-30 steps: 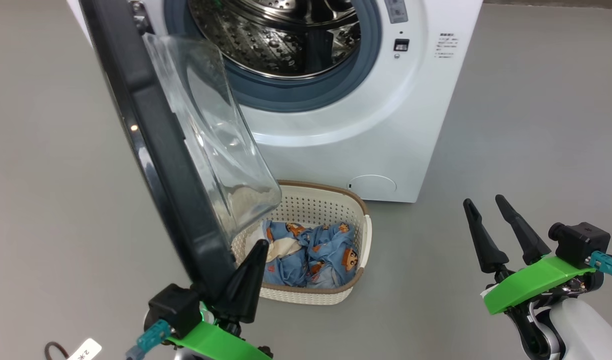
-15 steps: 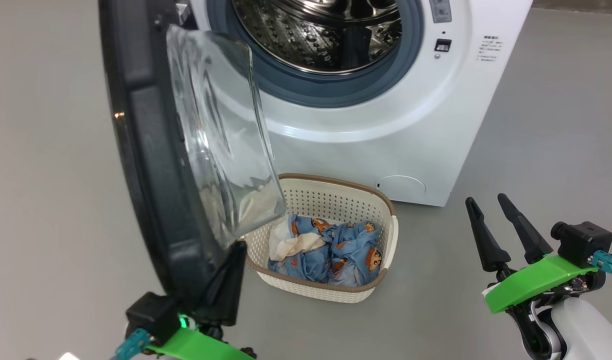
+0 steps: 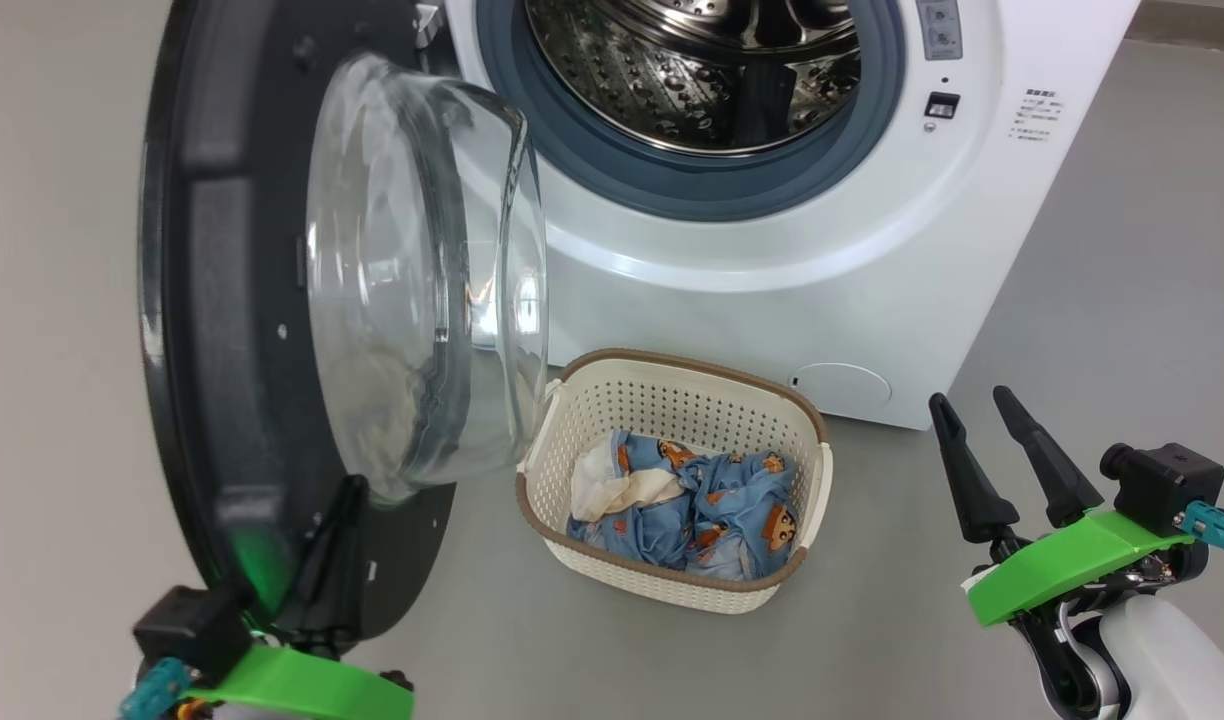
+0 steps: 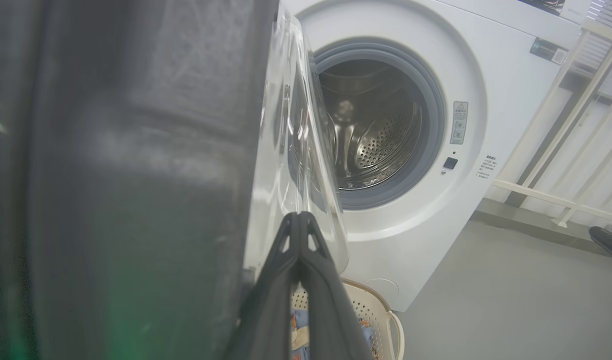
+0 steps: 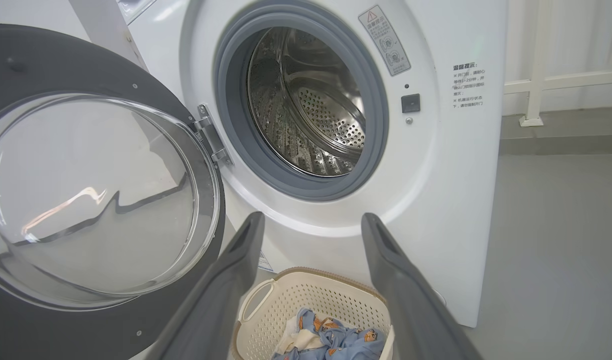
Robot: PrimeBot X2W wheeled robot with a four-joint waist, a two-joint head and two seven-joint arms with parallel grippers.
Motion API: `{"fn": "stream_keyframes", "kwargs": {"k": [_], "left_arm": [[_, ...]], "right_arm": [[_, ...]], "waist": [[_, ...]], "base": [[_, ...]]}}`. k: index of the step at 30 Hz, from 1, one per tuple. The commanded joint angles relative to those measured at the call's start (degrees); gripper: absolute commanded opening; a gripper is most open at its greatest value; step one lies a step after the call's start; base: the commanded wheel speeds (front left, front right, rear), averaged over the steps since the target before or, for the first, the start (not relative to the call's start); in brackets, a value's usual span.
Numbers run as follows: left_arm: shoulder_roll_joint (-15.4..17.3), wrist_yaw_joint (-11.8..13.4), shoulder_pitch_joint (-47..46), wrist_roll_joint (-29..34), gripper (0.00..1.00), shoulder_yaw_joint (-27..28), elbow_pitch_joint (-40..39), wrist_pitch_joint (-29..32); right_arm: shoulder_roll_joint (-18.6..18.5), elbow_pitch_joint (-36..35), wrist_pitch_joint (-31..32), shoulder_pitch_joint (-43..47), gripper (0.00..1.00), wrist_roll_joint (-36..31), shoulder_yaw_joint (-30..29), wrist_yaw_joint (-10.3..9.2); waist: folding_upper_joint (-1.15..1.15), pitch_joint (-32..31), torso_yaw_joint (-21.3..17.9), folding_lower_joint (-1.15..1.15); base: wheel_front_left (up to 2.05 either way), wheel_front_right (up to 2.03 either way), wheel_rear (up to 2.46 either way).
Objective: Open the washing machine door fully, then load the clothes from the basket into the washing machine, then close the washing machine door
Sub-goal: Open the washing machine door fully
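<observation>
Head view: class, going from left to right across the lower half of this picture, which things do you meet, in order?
washing machine door → basket → right pincer

On the washing machine [image 5: 436,200] front, right of the drum opening, a grey sticker [image 5: 384,40] bears a red warning triangle; beside it, Chinese print [image 5: 468,85] headed 温馨提示, its lines too small to read

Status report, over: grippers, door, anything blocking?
Left gripper shut, at open washing machine door. Right gripper open, free. Clothes in basket. Nothing before drum.
</observation>
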Motion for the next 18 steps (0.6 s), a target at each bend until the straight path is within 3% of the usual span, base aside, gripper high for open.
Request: {"fn": "stream_keyframes", "kwargs": {"k": [1, 18], "left_arm": [[2.3, 0.9, -1.0, -0.6, 0.0, 3.6, -1.6, -0.1], [6.6, 2.8, -2.4, -3.4, 0.0, 10.2, 0.9, 0.0]], "right_arm": [[-0.2, -1.4, -0.7, -0.1, 1.0, -0.1, 0.6, 0.26], [-0.7, -2.0, -0.7, -0.5, 1.0, -0.3, 0.3, 0.26]], "waist": [[0.0, 0.1, 0.5, -0.01], [0.0, 2.1, 4.3, -0.01]], "base": [[0.0, 0.0, 0.0], [0.0, 0.0, 0.0]]}}
